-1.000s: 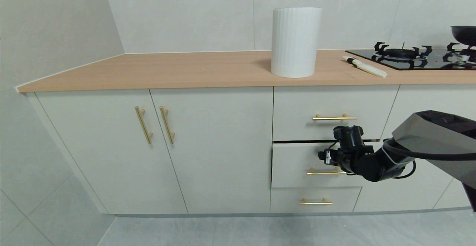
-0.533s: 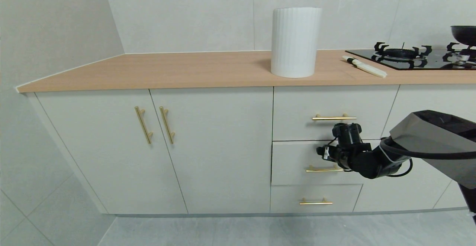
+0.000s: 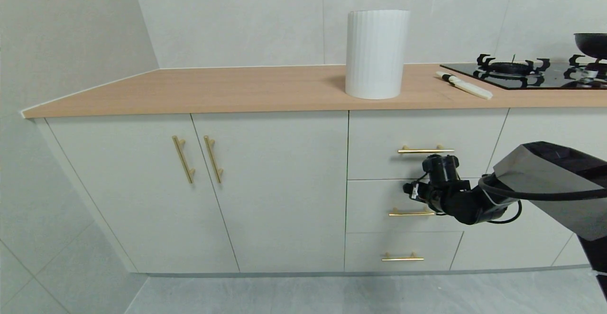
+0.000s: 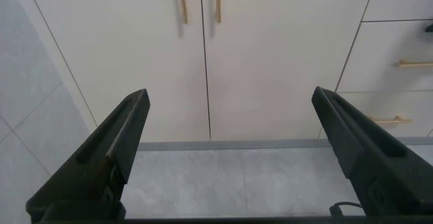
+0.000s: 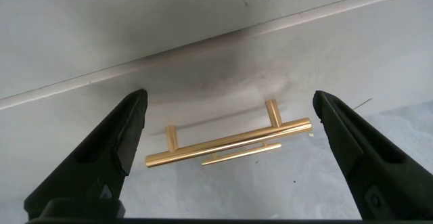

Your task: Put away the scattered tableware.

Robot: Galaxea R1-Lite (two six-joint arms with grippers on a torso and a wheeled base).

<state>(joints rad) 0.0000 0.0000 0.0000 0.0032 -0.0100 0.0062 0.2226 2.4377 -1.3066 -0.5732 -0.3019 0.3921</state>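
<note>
Right hand [image 5: 230, 102] gapes just before the middle drawer handle [image 5: 229, 143].

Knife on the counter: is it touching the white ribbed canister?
Apart. The head view shows a strip of bare wooden counter between the knife and the canister.

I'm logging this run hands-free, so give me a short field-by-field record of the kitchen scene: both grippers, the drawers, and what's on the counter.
right gripper: open, in front of the gold handle of the middle drawer, not gripping it
left gripper: open, empty, facing the cupboard doors
drawers: all three fronts look flush and shut
counter: white ribbed canister; pale knife-like utensil beside the hob
tableware held: none
</note>
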